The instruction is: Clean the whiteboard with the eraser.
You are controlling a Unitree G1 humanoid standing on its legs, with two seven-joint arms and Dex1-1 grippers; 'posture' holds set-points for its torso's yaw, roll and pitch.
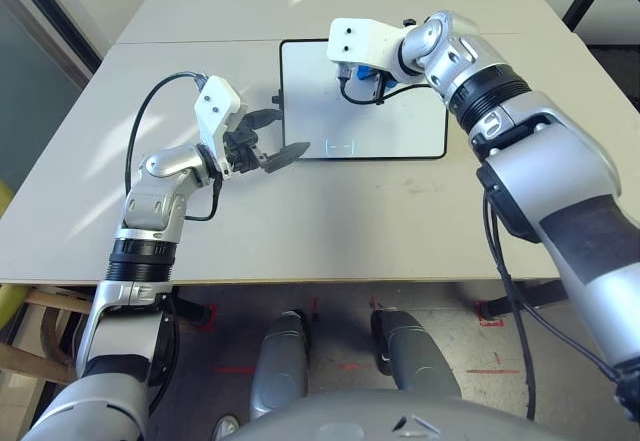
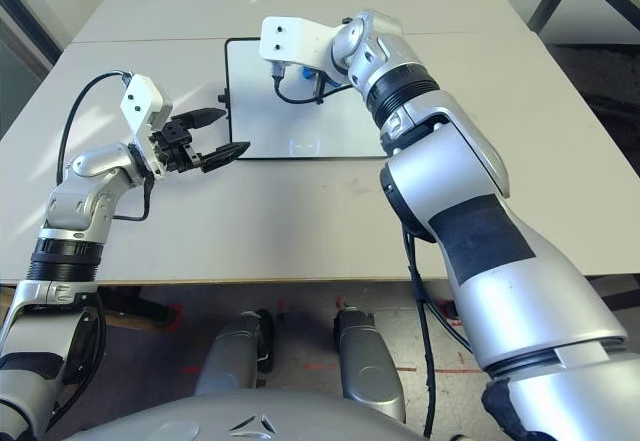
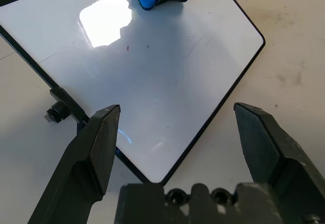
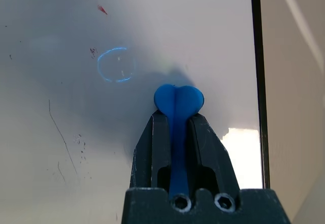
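Currently my right fingers (image 4: 152, 150) grip the blue bone-shaped eraser (image 4: 177, 99); tilting could skip faint marks; left fingers (image 3: 175, 148) wide.

the blue eraser (image 4: 179, 102) sits pinched in the right hand (image 4: 177, 153) over the whiteboard (image 1: 300, 101).

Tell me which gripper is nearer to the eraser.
The right: the right gripper grips the eraser over the whiteboard, while the left gripper hangs open near the board's left edge, away from it.
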